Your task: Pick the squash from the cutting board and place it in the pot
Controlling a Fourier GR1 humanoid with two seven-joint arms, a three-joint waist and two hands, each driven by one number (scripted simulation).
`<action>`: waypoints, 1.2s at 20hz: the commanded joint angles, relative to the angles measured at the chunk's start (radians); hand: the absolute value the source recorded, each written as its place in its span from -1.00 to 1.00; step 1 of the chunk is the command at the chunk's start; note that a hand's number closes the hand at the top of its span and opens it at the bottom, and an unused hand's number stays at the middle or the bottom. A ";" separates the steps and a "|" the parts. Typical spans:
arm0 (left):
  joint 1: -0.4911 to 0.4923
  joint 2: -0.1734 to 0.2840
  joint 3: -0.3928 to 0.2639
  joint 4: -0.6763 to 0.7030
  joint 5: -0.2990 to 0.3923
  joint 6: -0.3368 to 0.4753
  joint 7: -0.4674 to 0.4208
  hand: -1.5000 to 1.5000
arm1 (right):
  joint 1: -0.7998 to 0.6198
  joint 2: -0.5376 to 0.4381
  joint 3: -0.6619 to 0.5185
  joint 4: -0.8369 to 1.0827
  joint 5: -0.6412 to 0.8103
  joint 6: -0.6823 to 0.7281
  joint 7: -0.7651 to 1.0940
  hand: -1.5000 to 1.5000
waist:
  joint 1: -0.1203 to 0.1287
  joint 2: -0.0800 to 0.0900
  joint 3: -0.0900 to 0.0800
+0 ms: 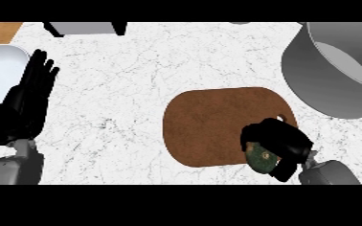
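A dark green squash shows at the near right corner of the brown cutting board. My right hand is curled round it, and the fingers hide most of it. I cannot tell whether the squash rests on the board or is lifted. The large grey pot stands at the far right, beyond the board, partly cut off by the view's edge. My left hand rests open at the left edge, fingers up.
A white rounded object sits at the left edge behind my left hand. A grey item with black legs lies at the far edge. White marble counter stretches between my left hand and the board.
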 commanded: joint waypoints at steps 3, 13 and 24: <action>-0.031 0.024 0.045 0.053 0.040 -0.039 -0.017 0.00 | 0.366 -0.064 -0.018 -0.358 -0.015 -0.012 0.100 1.00 | -0.003 0.014 0.007; 0.021 -0.013 0.024 0.029 0.019 -0.021 -0.047 0.00 | 0.499 0.129 -0.349 -0.749 -0.376 -0.051 0.224 1.00 | -0.009 0.015 0.006; -0.044 -0.043 -0.034 0.005 -0.030 0.009 -0.002 0.00 | 0.174 0.031 -0.823 -0.697 -0.731 -0.033 0.460 1.00 | 0.040 0.022 0.008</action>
